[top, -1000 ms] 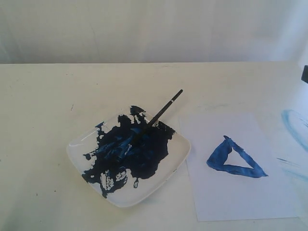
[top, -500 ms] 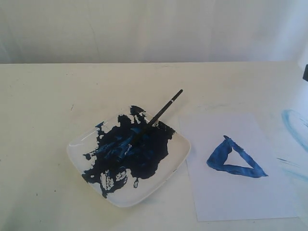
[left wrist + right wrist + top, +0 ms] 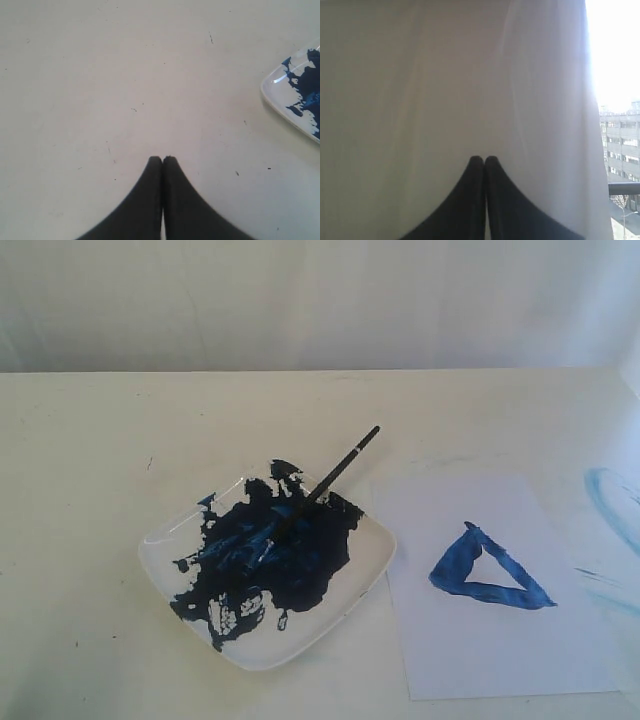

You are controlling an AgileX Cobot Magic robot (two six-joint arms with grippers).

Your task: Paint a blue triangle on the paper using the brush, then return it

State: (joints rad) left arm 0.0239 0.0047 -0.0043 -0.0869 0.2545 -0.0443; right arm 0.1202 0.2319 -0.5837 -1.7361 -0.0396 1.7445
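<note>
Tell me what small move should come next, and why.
Probably just stop here: the blue triangle is on the paper, the brush lies across the plate, and the left gripper and right gripper show shut, empty jaws.

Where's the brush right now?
Exterior view, centre-left: the brush rests on the paint-smeared plate, handle sticking past its far edge toward the paper on the right.
</note>
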